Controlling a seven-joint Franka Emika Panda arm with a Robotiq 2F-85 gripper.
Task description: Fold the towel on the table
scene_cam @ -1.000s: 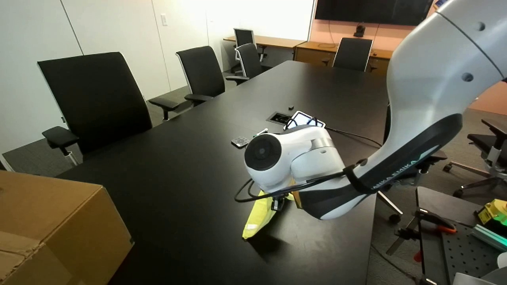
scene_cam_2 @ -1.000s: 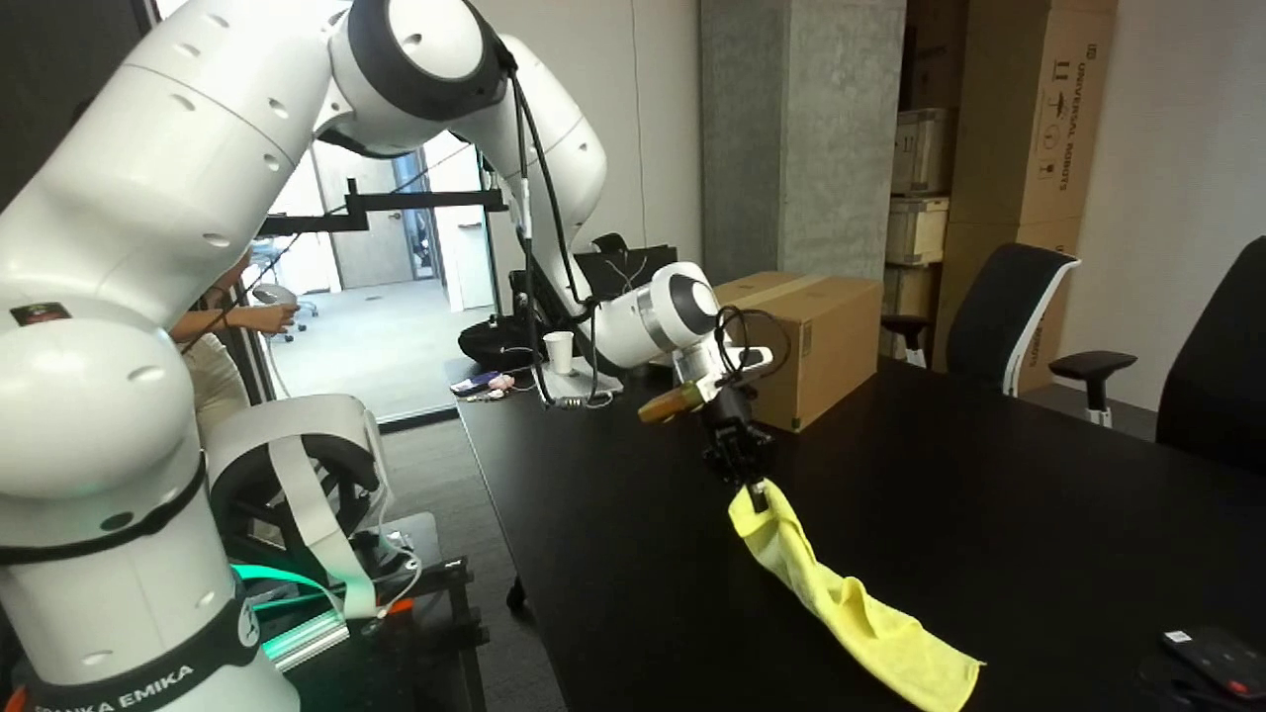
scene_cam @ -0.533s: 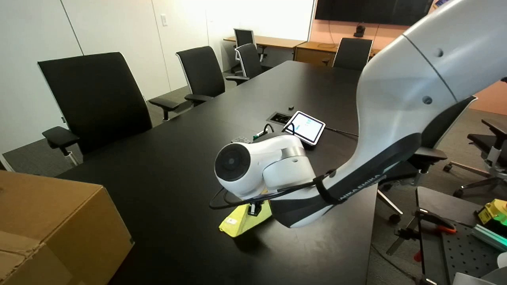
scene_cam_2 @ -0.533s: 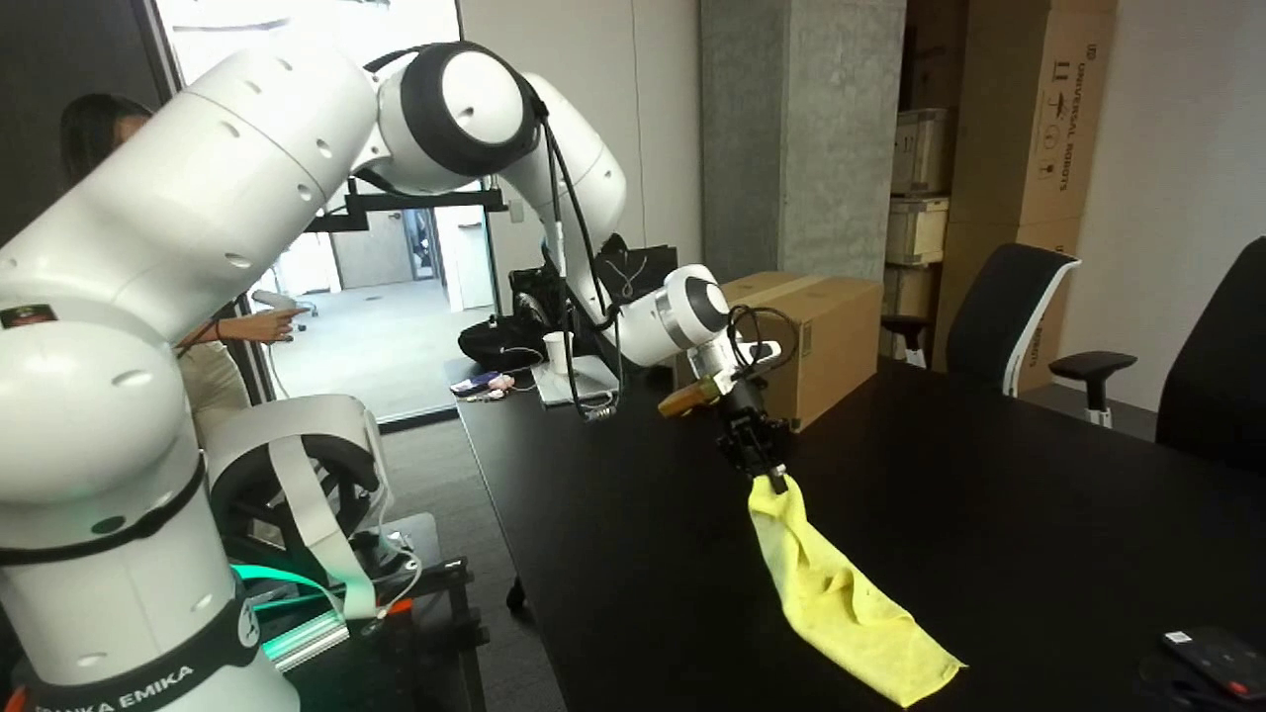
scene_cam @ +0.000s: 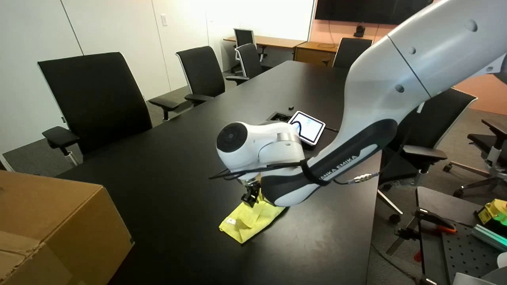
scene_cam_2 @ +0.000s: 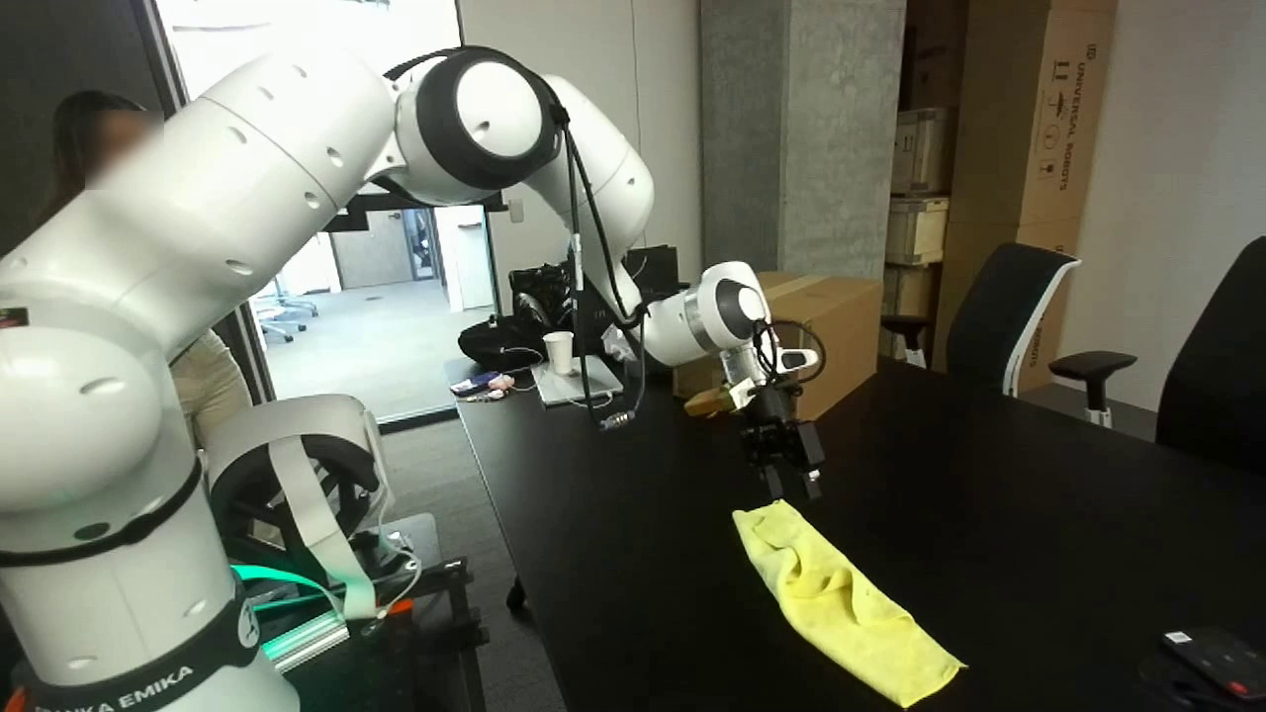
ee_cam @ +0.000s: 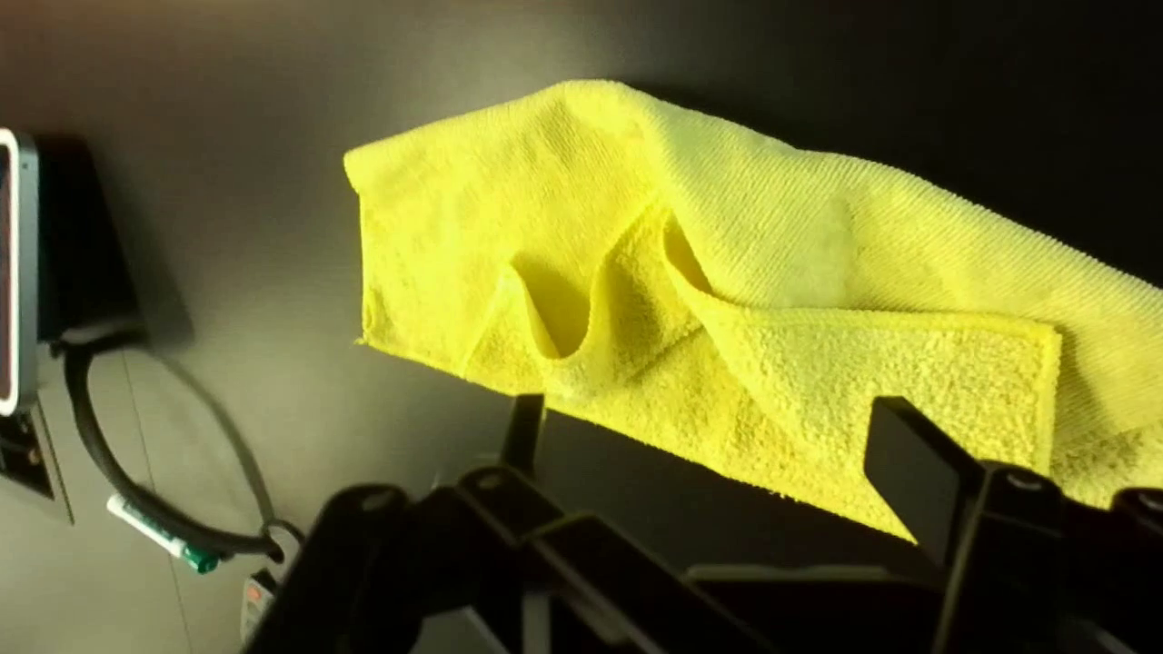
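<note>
Along the left edge of the wrist view, the pale rim of a tablet-like device (ee_cam: 24, 272) is showing; lower down, a green-capped marker (ee_cam: 150, 525) is lying on the dark table (ee_cam: 254, 227). Left of centre the yellow towel (ee_cam: 772, 245) is beginning, running as a long doubled strip out past the right edge of the frame. At lower centre the hand (ee_cam: 707, 413) is hanging over it, fingers (ee_cam: 913, 481) standing wide apart, gripping nothing; gap to the cloth hard to judge.

Current step, by my reading: a loose lengthwise fold is resting in place, work sitting between folds. Next move is probably calling for flattening the ridges, then pinching one short end and carrying it across to the other.

Mid-frame, the cloth is standing up in soft U-shaped ridges, shadow pooling inside. Further right, fine diagonal ribbing is running over the upper layer, and a pebbly flap (ee_cam: 918, 368) with a stitched hem and squared corner is lying on it. Low at right, one black finger is showing a flat, blocky face.
</note>
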